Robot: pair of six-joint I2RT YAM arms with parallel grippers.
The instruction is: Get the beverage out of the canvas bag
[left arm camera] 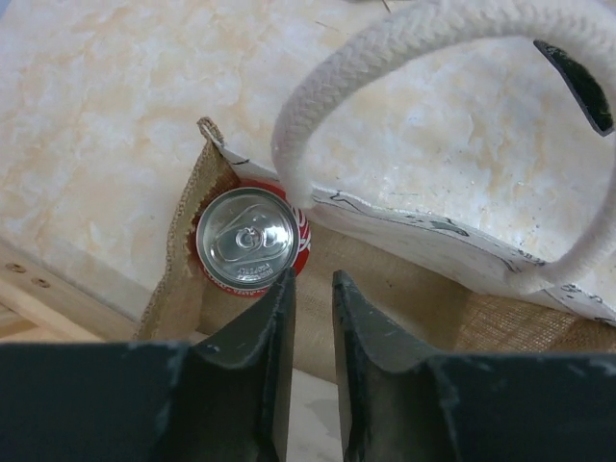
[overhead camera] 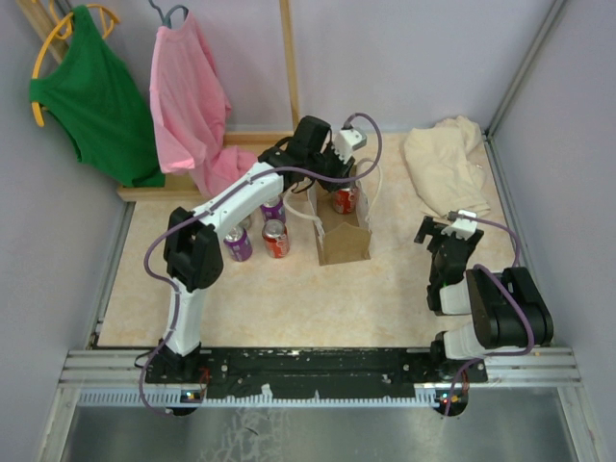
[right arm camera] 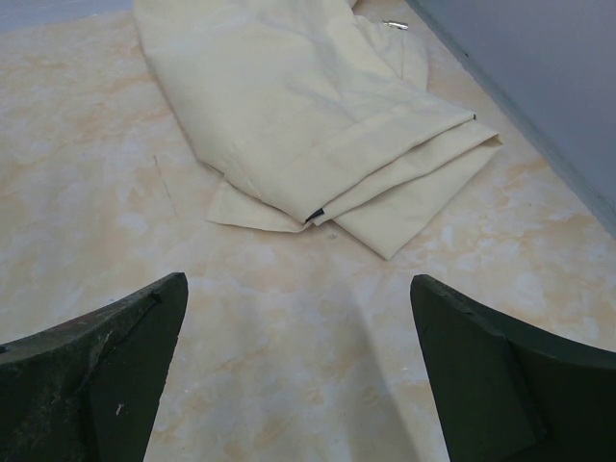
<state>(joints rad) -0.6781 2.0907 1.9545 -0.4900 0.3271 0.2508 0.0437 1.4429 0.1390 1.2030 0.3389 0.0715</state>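
Five cans: red can (overhead camera: 344, 200) in bag (overhead camera: 344, 245); outside it, second red (overhead camera: 275, 239), purple (overhead camera: 238, 243), another purple (overhead camera: 272, 209), one partly hidden under the left arm. One bag. One cloth (overhead camera: 445, 166). Two shirts: green (overhead camera: 96, 106), pink (overhead camera: 188, 91).

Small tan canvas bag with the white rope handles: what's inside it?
One red drink can with a silver top stands upright in a corner. The dark left fingers and a white rope handle hide part of the inside.
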